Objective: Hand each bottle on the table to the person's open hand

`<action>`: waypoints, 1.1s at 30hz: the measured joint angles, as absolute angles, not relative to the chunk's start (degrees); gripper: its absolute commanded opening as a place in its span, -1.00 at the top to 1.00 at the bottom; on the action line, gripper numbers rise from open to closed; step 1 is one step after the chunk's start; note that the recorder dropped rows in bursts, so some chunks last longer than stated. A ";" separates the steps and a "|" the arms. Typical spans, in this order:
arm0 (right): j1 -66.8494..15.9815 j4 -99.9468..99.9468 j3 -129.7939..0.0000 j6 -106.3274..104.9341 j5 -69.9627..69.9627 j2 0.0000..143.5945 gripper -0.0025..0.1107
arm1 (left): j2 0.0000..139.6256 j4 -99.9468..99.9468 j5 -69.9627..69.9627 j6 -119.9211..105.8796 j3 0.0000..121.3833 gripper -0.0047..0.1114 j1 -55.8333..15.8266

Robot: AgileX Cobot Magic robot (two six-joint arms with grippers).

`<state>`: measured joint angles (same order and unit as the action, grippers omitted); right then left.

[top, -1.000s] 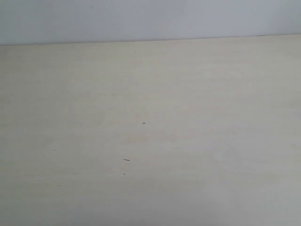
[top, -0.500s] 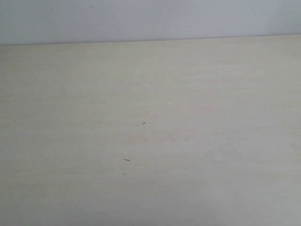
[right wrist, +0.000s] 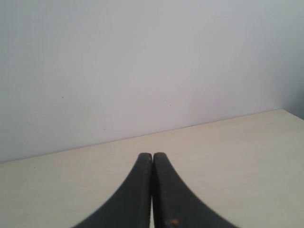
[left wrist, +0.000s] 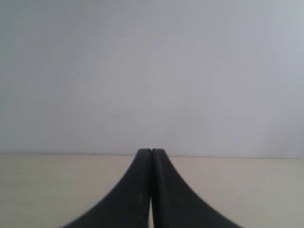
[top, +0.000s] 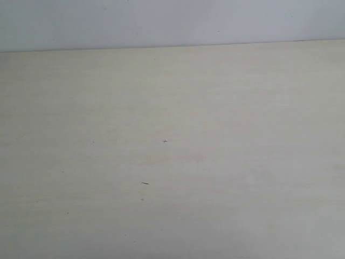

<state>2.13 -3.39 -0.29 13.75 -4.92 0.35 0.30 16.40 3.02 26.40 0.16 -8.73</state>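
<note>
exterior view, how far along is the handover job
Done: cannot tell; no bottle and no open hand show on the broad pale cream table in any view. In hand: nothing; the black left gripper and black right gripper are both shut and empty. Left: nothing visible to hand over.

Wall [top: 172, 21]: plain, pale grey.
Place: strip across the exterior view's top; fills most of both wrist views.
</note>
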 measured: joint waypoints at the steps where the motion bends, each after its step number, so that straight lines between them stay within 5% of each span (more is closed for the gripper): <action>1: 2.13 -3.39 -0.29 13.75 -4.92 0.35 0.96 | 0.30 16.40 3.02 26.26 0.16 0.90 -8.73; 15: 2.13 -3.39 -0.29 13.75 -4.92 0.35 0.96 | 0.30 -10.00 0.00 4.40 0.16 0.90 -8.17; 33: 2.13 -3.39 -0.29 13.75 -4.92 0.35 0.96 | 0.30 1.82 -1.48 13.35 0.16 0.90 -5.89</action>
